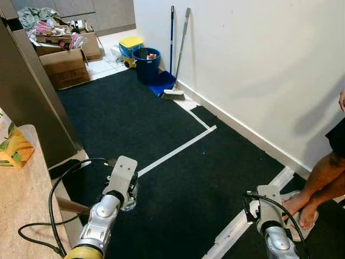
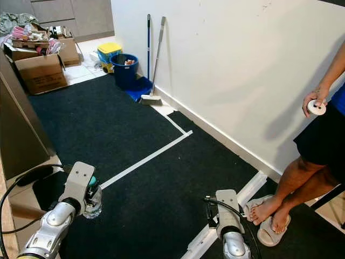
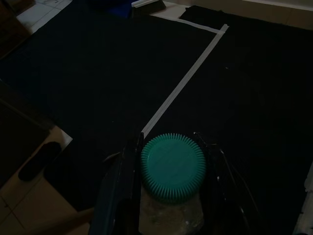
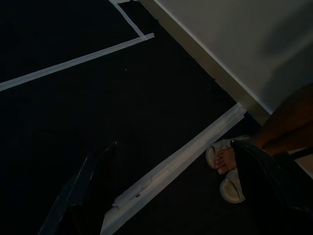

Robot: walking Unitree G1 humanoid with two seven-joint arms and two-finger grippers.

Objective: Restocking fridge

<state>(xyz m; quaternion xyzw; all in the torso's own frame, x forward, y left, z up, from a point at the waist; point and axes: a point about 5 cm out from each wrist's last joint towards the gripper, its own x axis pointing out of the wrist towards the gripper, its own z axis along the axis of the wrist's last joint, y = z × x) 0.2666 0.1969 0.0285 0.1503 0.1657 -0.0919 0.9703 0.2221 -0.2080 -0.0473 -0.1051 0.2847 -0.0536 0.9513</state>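
Above the black carpet, left gripper clamped on teal-capped bottle; right gripper spread wide, empty.

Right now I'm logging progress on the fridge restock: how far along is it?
Early. In hand: the left gripper has its jaws shut on a clear jar with a teal lid, held above the black carpet. The right gripper is open, holding nothing. Left: a juice carton waits on the counter, and no fridge interior is visible.

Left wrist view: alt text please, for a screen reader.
The left claw grips a clear jar with a ribbed teal lid, held above dark carpet. A white tape line runs away across the carpet.
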